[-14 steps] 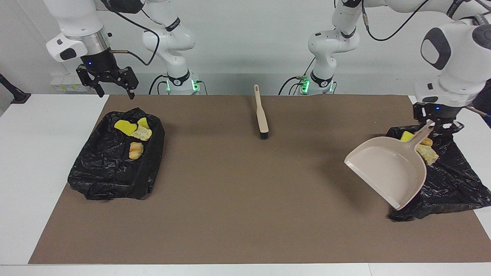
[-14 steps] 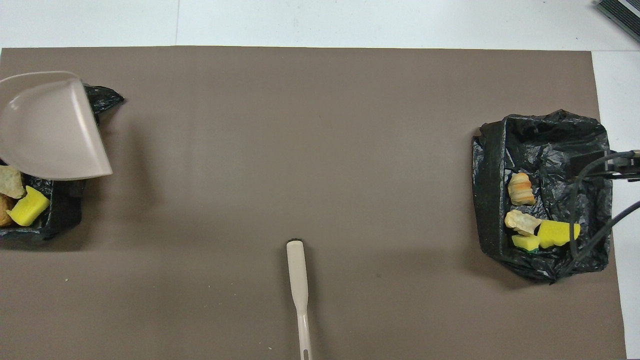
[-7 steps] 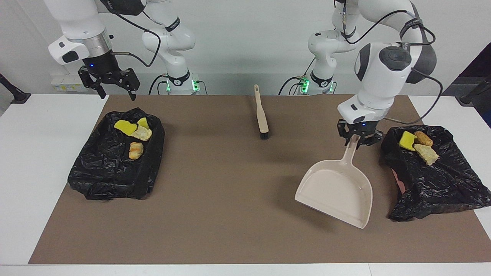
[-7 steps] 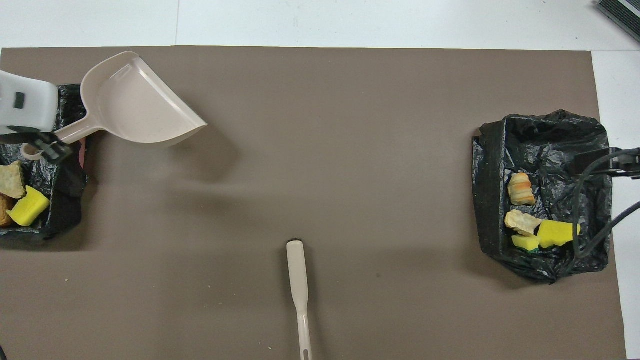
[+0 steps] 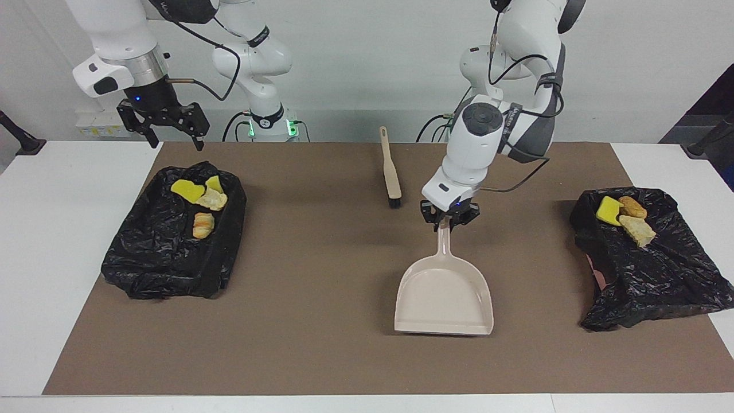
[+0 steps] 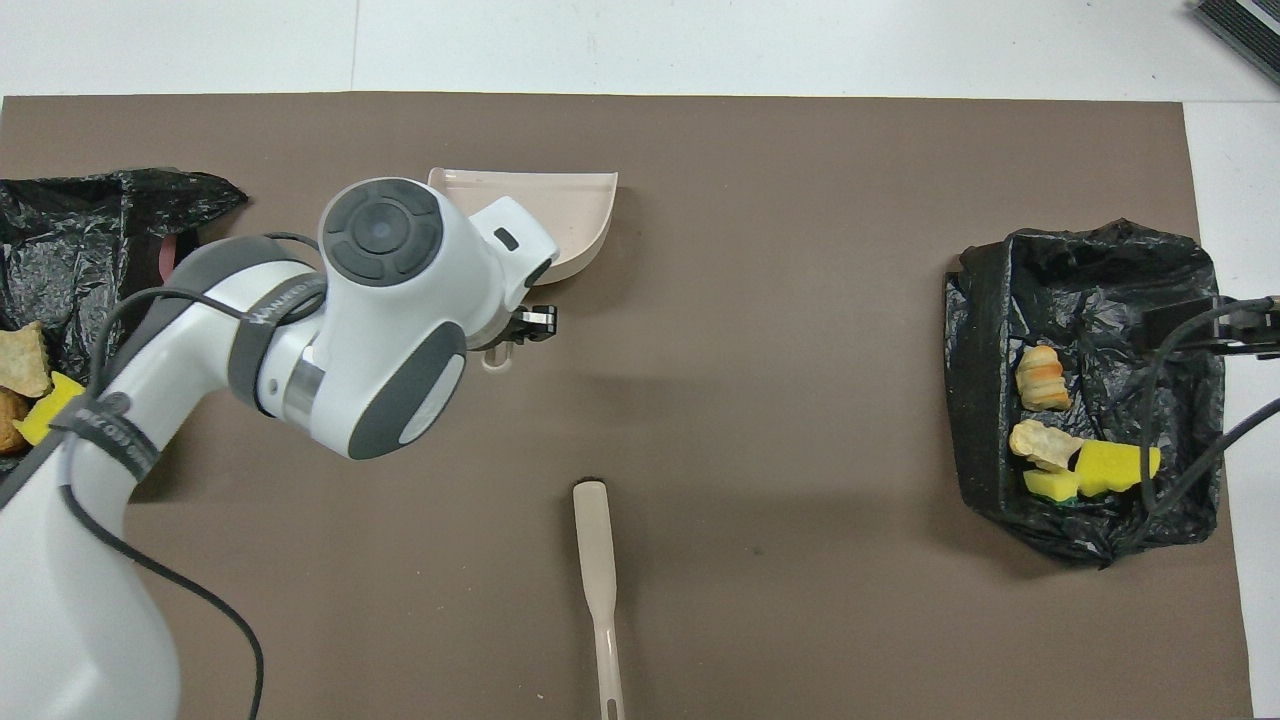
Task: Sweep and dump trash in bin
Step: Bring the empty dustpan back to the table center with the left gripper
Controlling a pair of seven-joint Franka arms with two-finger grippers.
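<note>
My left gripper (image 5: pixel 449 220) is shut on the handle of the beige dustpan (image 5: pixel 444 293), which lies level and low over the middle of the brown mat; whether it touches the mat I cannot tell. In the overhead view the left arm covers most of the dustpan (image 6: pixel 565 210). The trash lies in two black-bagged bins. The bin (image 5: pixel 160 275) at the right arm's end holds yellow sponge (image 5: pixel 187 190), a beige lump (image 5: pixel 212 199) and a bread-like piece (image 5: pixel 203 225). The other bin (image 5: pixel 659 281) holds three pieces (image 5: pixel 622 215). My right gripper (image 5: pixel 163 123) hangs open over the first bin.
The beige brush (image 5: pixel 391 172) with black bristles lies on the mat (image 5: pixel 321 298) midway between the arms' bases, nearer the robots than the dustpan. In the overhead view the brush (image 6: pixel 597 560) lies beside the left arm. White table borders the mat.
The left arm carried the dustpan from over the bin at its end to the middle of the mat, turning it level and lowering it. The right gripper barely moved.
</note>
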